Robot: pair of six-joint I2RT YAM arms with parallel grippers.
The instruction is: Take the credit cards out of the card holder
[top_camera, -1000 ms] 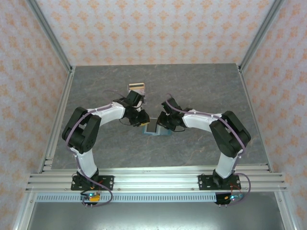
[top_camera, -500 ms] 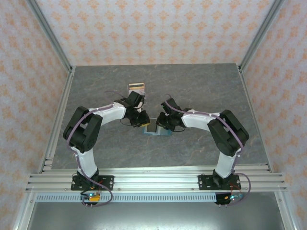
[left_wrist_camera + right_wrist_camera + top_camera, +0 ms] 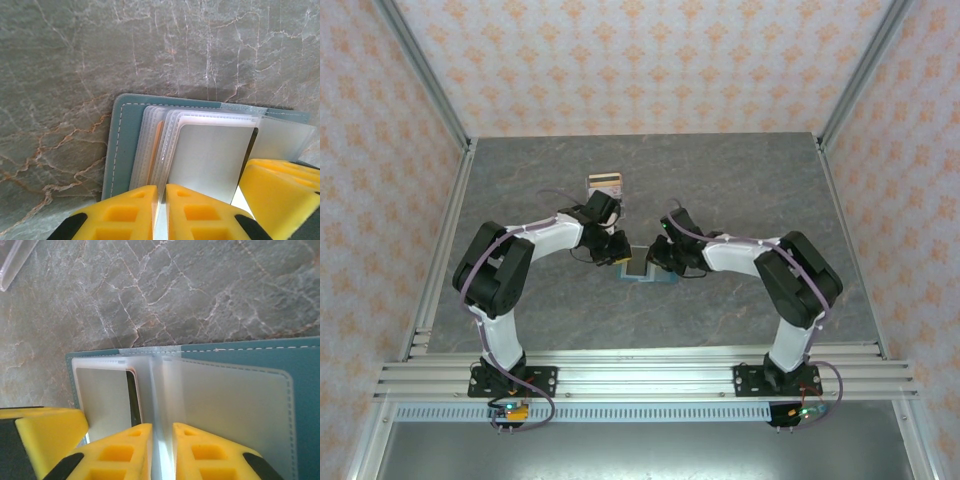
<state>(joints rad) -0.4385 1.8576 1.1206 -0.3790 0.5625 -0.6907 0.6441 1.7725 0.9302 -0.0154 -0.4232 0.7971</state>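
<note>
A loose stack of the credit cards (image 3: 605, 183), tan and white with a dark stripe, lies on the grey marbled table (image 3: 750, 180) beyond the left gripper (image 3: 618, 252), well apart from its fingers. The card holder (image 3: 645, 272) lies open just under and between the left gripper and the right gripper (image 3: 657, 258), and nothing stands between them but the holder's own clear sleeves (image 3: 150, 145). In the left wrist view those sleeves fan up ahead of the fingers: a pale card (image 3: 210, 160) fills the leaf to the right of the gap, and a thin orange edge (image 3: 159, 142) shows in a leaf straight ahead, with the blue-grey cover beyond to the left. The left jaws are pressed nearly together on the thin edge of a sleeve leaf. Close on their right sits a yellow finger (image 3: 280, 190) of the other arm. In the right wrist view the jaws are still slightly open around a sleeve fold at the crease, with a white card showing a dark edge (image 3: 102, 400) ahead and left, the left arm's yellow finger (image 3: 47, 432) crowding that side. Both arms fold inward from their bases, elbows out, wrists angled down so the grippers almost meet.
</note>
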